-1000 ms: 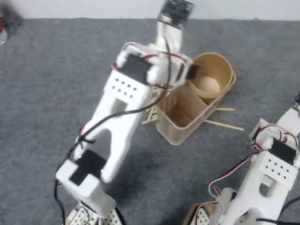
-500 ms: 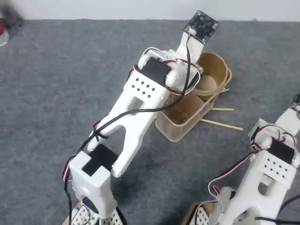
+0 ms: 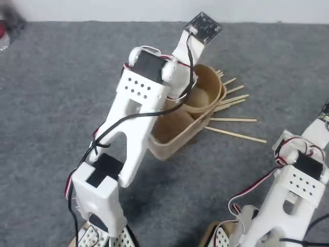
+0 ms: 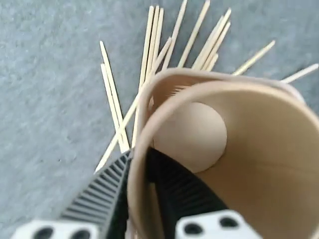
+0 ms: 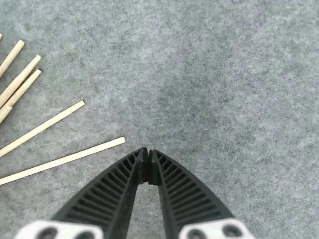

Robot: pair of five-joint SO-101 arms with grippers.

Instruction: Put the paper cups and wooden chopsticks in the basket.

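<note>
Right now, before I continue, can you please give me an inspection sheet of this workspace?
Surface: grey carpet.
Job's things: paper cup at the far end of the basket; wooden chopsticks loose on the carpet beside it.
Clutter: blurred object at the far corner.
Hands: left hand clamps the cup's wall; right hand shut, empty, over carpet.
Cables: wires along the left arm and right arm.
Surroundings: white wall behind.
</note>
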